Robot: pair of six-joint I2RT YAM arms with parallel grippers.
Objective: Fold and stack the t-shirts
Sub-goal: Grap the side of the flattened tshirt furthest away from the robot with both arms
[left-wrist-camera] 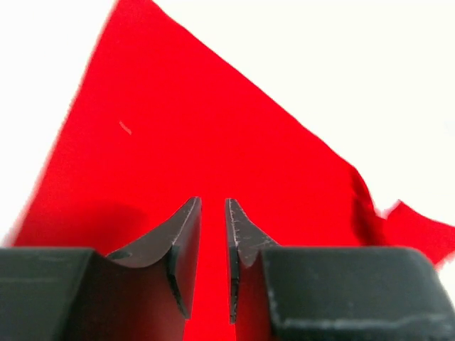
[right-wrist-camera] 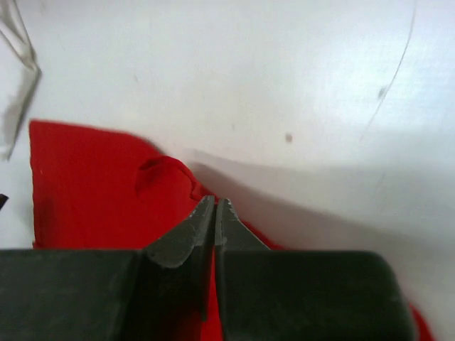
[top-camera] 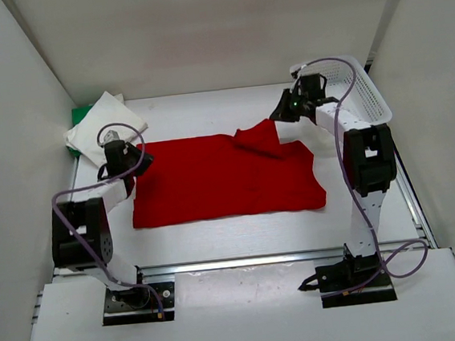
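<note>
The red t-shirt (top-camera: 221,183) lies spread flat in the middle of the table. Its far right corner (top-camera: 258,139) is raised and folded inward. My right gripper (top-camera: 277,118) is shut on that corner; in the right wrist view (right-wrist-camera: 215,200) red cloth (right-wrist-camera: 85,185) sits between the closed jaws. My left gripper (top-camera: 135,159) hovers low over the shirt's far left corner. In the left wrist view (left-wrist-camera: 213,201) its jaws stand a narrow gap apart, with flat red cloth (left-wrist-camera: 213,121) under them. The white t-shirt (top-camera: 101,133) lies folded on the green one (top-camera: 83,116) at the far left.
A white mesh basket (top-camera: 361,89) stands at the far right, behind the right arm. White walls enclose the table on three sides. A metal rail (top-camera: 236,260) runs along the near edge in front of the arm bases.
</note>
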